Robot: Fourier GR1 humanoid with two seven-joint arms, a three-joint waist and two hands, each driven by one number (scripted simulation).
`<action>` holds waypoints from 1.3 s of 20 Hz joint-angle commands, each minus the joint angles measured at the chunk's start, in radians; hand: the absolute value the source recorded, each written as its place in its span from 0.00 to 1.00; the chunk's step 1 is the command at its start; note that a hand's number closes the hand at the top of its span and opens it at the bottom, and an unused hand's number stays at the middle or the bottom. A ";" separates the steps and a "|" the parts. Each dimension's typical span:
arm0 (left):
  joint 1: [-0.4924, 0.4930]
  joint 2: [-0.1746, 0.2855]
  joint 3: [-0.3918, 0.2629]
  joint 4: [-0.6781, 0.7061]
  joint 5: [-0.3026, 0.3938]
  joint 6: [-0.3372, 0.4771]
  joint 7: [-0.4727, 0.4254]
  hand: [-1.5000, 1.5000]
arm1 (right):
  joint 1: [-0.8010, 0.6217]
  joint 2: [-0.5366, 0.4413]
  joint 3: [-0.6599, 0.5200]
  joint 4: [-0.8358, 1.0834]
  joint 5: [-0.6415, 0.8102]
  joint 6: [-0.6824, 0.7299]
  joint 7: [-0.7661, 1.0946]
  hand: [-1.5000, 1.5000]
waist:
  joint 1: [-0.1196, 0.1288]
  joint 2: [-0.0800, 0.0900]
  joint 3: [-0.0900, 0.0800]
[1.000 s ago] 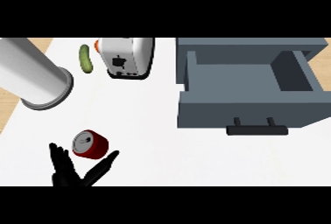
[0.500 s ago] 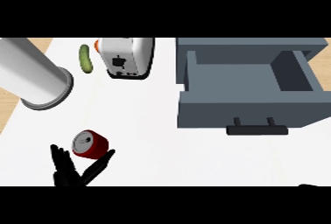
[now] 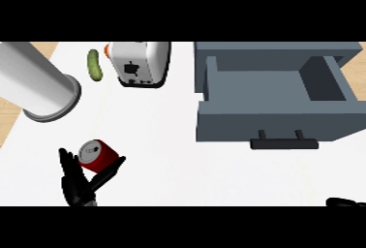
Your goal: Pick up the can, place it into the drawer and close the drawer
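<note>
From my station I see the small red cylindrical can with a silver top (image 3: 98,155) at the lower left of the white counter top (image 3: 178,169), tipped so its silver end faces up and to the left; it sits in the fork of the black left hand (image 3: 79,186), whose fingers (image 3: 67,164) run straight up along the can's left side while the thumb (image 3: 112,168) reaches up against its lower right; the fingers are extended, not wrapped round the can; I cannot tell whether the can is lifted off the counter; the grey box-shaped drawer (image 3: 275,114) stands pulled open at the upper right, well apart from the can, its dark bar handle (image 3: 283,143) facing the lower edge and its inside bare; only a sliver of the black right hand (image 3: 346,202) shows at the lower right corner, and I cannot tell how it is set; a large silver metal cylinder (image 3: 39,82) lies at the upper left, a green cucumber (image 3: 94,65) just beside a white toaster (image 3: 141,63) at the top.
</note>
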 commanded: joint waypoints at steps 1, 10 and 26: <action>-0.117 0.029 0.052 0.187 0.018 -0.106 -0.041 0.00 | 0.044 0.051 0.042 -0.044 0.038 -0.009 -0.014 0.00 | -0.006 0.001 -0.001; -0.211 0.022 0.022 0.165 -0.005 -0.157 0.006 1.00 | 0.032 0.011 -0.005 -0.086 0.007 0.012 0.039 0.00 | -0.005 0.000 0.000; -0.473 0.061 -0.120 0.318 -0.111 -0.473 0.064 1.00 | -0.065 0.029 0.031 0.003 0.078 -0.018 0.007 0.00 | -0.017 0.007 -0.002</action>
